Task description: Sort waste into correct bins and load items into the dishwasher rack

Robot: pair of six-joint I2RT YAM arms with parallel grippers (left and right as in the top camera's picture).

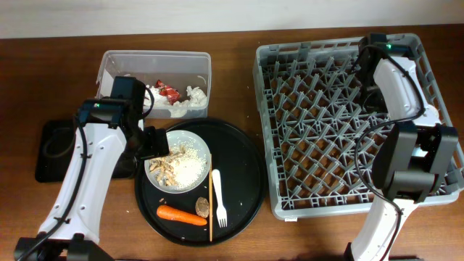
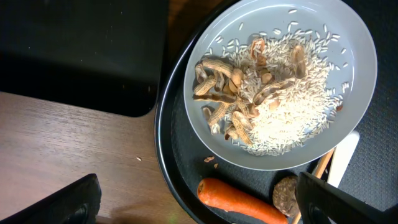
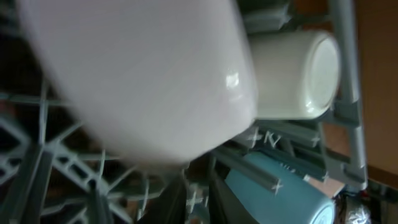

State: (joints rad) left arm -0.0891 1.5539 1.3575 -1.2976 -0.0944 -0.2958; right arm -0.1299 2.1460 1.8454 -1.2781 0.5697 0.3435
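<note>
My left gripper (image 1: pixel 152 141) (image 2: pixel 199 202) is open and empty, high over the left rim of the white plate (image 1: pixel 205 156) (image 2: pixel 348 74), which holds beige food scraps (image 1: pixel 177 167) (image 2: pixel 267 99). The orange carrot (image 1: pixel 181 214) (image 2: pixel 242 202), the brown lump (image 1: pixel 202 207) (image 2: pixel 287 193) and the white fork (image 1: pixel 217 196) (image 2: pixel 345 155) lie beside the plate. My right gripper (image 1: pixel 371 81) (image 3: pixel 199 202) is over the far right of the grey rack (image 1: pixel 312 123) (image 3: pixel 43 162). It is slightly open beside the blurred pinkish-white bowl (image 3: pixel 143 74). A white cup (image 3: pixel 298 74) and a pale blue cup (image 3: pixel 280 199) lie in the rack.
The plate, carrot, lump, fork and a wooden chopstick (image 1: pixel 211 203) sit on a large round black tray (image 1: pixel 246 174) (image 2: pixel 180 155). The clear tub (image 1: pixel 156 58) holds tissues (image 1: pixel 194 96) and a red wrapper (image 1: pixel 168 91). The shallow black tray (image 1: pixel 54 148) (image 2: pixel 81 50) lies left.
</note>
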